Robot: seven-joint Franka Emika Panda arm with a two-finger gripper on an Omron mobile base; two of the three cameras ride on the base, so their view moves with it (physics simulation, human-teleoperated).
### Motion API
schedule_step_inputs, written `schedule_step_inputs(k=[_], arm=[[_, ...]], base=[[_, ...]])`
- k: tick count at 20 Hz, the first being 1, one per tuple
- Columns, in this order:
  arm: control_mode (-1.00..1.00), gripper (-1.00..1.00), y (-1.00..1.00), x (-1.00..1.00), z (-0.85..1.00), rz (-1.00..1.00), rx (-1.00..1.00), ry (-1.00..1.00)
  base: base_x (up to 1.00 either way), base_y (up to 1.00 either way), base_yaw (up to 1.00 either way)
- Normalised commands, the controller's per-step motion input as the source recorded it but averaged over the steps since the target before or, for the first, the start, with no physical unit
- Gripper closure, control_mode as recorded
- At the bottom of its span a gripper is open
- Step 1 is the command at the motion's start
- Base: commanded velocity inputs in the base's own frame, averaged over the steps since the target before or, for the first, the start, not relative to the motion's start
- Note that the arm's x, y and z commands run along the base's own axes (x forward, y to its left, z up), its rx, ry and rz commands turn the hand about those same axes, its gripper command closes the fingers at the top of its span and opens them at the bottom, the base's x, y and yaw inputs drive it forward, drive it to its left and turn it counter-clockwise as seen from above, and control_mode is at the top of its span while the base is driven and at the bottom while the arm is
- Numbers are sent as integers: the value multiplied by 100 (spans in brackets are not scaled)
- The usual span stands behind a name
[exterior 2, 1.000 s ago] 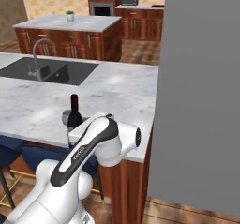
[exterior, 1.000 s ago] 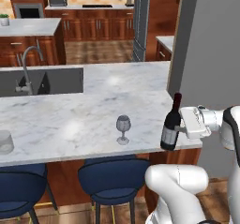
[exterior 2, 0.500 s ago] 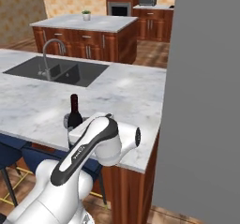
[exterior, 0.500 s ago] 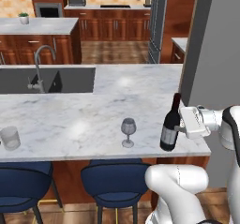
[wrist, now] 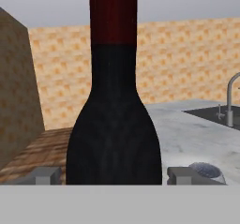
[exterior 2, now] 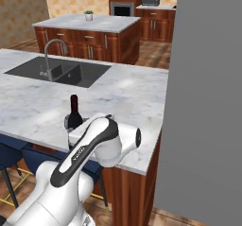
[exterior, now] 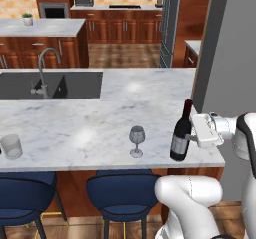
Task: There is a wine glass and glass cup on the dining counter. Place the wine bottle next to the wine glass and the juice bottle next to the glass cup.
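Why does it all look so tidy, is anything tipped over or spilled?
Nothing stands out. The wine bottle is upright above the dining counter, held at the gripper. The wine glass and the glass cup are upright too, and no spill shows.

Arm rises from the base at lower right of the left base view, elbow bent, forearm reaching leftward at counter height. White hand held roughly horizontal, wrist level. Gripper point(exterior: 189, 135) is closed around the wine bottle point(exterior: 181, 132) at its shoulder, the bottle upright. In the right base view the upper arm link with its dark joint crosses the foreground, and the hand sits just in front of the bottle point(exterior 2: 73, 114). In the hand view the two finger tips point(wrist: 46, 175) flank the bottle's point(wrist: 114, 124) body on either side, pressed against it.
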Motion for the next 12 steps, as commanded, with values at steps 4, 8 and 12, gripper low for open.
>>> schedule_step_inputs(k=[4,8,12], arm=[[100,100,0,0,0,0,0,0],[100,100,0,0,0,0,0,0],[-100,100,-11,13,0,0,1,1]], base=[[0,0,0],[0,0,0],[0,-2,0]])
